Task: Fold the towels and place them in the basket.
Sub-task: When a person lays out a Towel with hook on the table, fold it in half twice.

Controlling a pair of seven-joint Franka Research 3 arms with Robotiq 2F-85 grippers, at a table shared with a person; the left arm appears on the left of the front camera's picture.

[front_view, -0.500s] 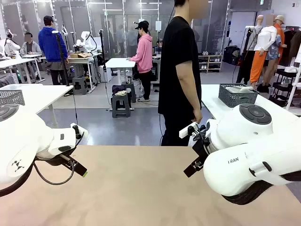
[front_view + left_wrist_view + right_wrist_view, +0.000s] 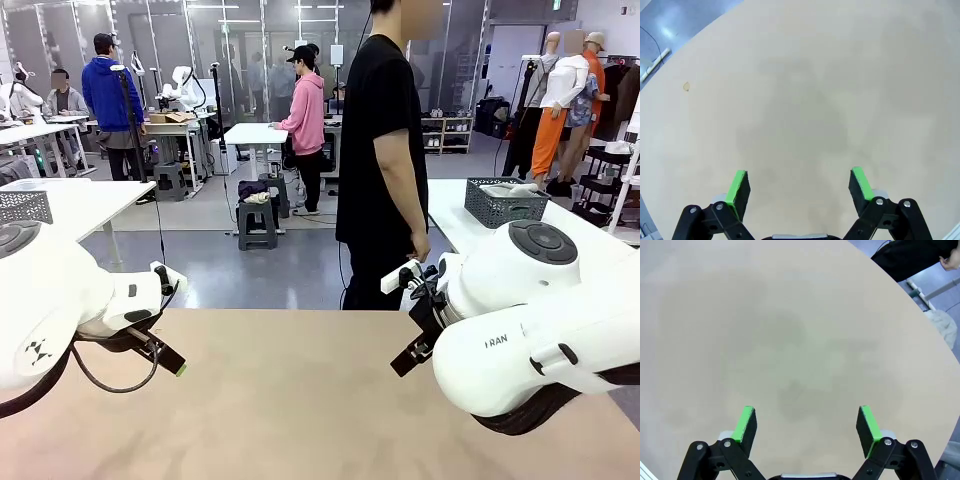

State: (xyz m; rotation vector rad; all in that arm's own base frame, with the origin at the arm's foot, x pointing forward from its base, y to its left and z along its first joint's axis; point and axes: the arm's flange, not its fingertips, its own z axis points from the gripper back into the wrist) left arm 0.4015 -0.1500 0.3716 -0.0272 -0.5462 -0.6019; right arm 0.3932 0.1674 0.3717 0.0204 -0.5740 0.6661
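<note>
Noted left end effector point(image 2: 800, 182) with jaws spread wide apart, green pads point(image 2: 737, 186) facing each other, held above the tan worktop point(image 2: 805, 100) and apart from it. Noted right end effector point(image 2: 807, 424) likewise spread wide, clamped on nothing, also held above the tan surface. Seen in the front view low at either side of the worktop, on white arms coming in from picture left and picture right. Logged a small round mark point(image 2: 686, 86) on the worktop near its edge in the left wrist view. Located dark grey lattice basket point(image 2: 505, 205) off the worktop, on a white side table point(image 2: 455, 215) beyond its far right corner, well apart from both end effectors. Found pale cloth point(image 2: 512, 188) heaped inside, too small to identify as towel. Recorded a person in a black shirt point(image 2: 378, 130) standing side-on at the far edge, one hand point(image 2: 418, 247) hanging by the hip. Spotted a pale crumpled item point(image 2: 944, 329) past the worktop's edge in the right wrist view; kind not determinable.
</note>
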